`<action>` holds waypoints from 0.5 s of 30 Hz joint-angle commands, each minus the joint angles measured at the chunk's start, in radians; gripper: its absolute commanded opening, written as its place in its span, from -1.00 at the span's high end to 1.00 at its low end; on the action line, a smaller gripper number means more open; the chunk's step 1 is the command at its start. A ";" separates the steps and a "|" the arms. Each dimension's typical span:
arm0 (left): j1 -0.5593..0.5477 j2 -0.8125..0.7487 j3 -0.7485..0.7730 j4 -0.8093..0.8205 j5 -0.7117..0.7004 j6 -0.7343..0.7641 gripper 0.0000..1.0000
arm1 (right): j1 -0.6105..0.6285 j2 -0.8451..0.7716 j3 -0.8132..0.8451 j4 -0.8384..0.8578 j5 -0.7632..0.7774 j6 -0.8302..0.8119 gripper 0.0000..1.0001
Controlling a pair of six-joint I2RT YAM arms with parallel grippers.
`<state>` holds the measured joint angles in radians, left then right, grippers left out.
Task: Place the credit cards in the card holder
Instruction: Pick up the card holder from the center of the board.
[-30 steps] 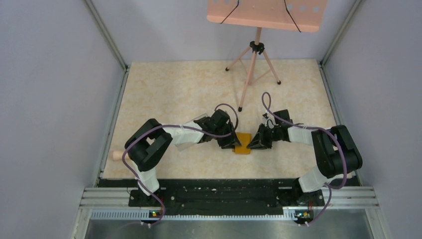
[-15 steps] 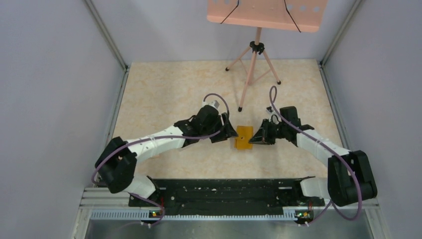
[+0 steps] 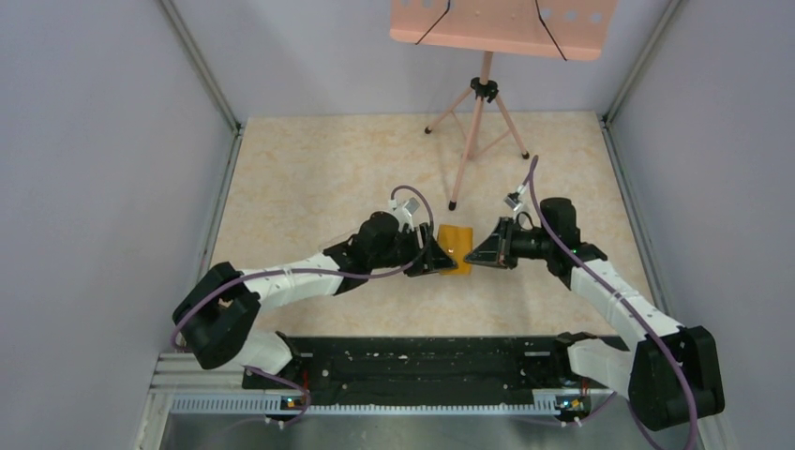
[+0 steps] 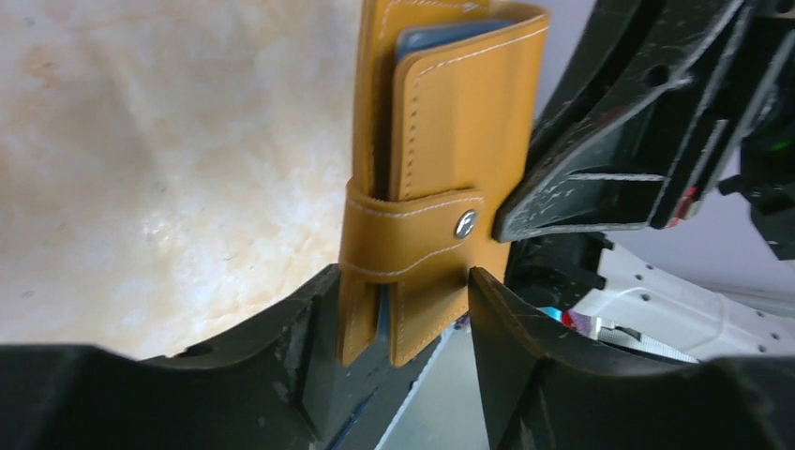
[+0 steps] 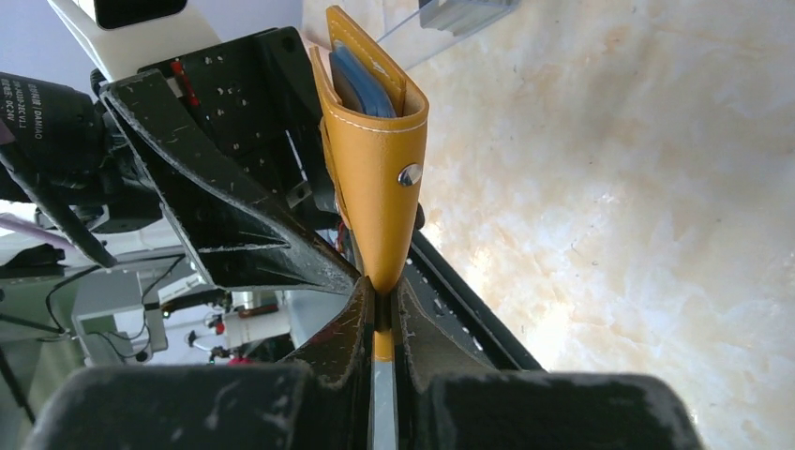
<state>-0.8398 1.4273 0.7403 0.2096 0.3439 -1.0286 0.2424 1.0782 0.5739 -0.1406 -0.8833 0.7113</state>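
ok, i'm pinching the card holder (image 3: 454, 248) by its edge in the closed right gripper (image 5: 380, 291), lifted off the table (image 3: 328, 169) mid-scene; left gripper (image 4: 401, 274) is straddling it, jaws apart. probably needing a steady hold while left is popping the clasp (image 4: 465, 223).

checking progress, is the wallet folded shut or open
Folded shut: in the left wrist view the wallet has its strap snapped across the front.

At mid tabletop (image 3: 309, 178) the card holder (image 3: 455, 249) sits between the left tool (image 3: 433, 258) on its left and the right tool (image 3: 475, 255) on its right, reaching into each tool's jaws, the music stand (image 3: 483, 103) behind them.
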 commanded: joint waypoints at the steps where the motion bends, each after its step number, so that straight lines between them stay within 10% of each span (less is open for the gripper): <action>1: -0.002 -0.021 -0.045 0.208 0.038 -0.026 -0.05 | 0.012 -0.028 0.001 0.039 -0.063 0.034 1.00; 10: -0.003 -0.061 -0.050 0.196 0.019 -0.008 1.00 | 0.012 -0.027 -0.009 0.032 -0.070 0.002 0.92; 15: -0.004 -0.098 -0.067 0.175 -0.001 -0.003 1.00 | 0.011 -0.038 0.036 -0.070 0.034 -0.068 0.12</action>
<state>-0.8410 1.3933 0.6762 0.3580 0.3737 -1.0515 0.2424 1.0729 0.5503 -0.1490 -0.9031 0.7136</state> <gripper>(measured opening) 0.098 0.291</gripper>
